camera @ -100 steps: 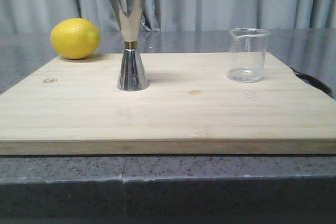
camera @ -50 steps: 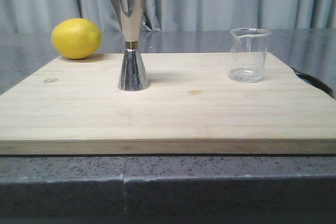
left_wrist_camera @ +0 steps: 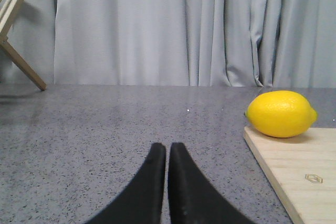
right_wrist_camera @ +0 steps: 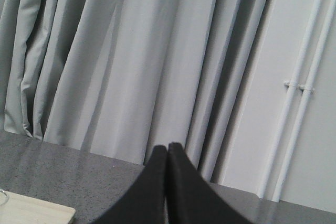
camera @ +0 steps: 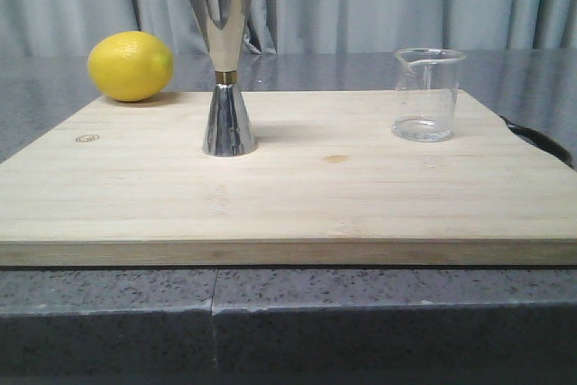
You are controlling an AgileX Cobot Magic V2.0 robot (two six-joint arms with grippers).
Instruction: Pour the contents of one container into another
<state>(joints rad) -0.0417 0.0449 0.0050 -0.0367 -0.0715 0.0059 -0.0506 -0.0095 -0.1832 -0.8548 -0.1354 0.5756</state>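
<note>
Moved since the earlier frames: nothing on the board beyond a slight shift of the whole front view; no item changed place against the others.

Landmark: pale rectangular wooden cutting board, lying on the speckled grey stone counter.

Item 1: tall shiny steel hourglass-shaped jigger with a thin gold band at its waist, upright on the board's left half, towards its far edge.

Item 2: small clear glass beaker with a pouring spout, upright near the board's far right corner, well apart from the jigger.

Item 3: yellow lemon, at the board's far left corner.

Item 4: my left gripper, black fingers pressed together on nothing, low over the counter off the board's left edge.

Item 5: my right gripper, fingers likewise closed and empty, raised towards the grey curtain, beyond the board's corner.
</note>
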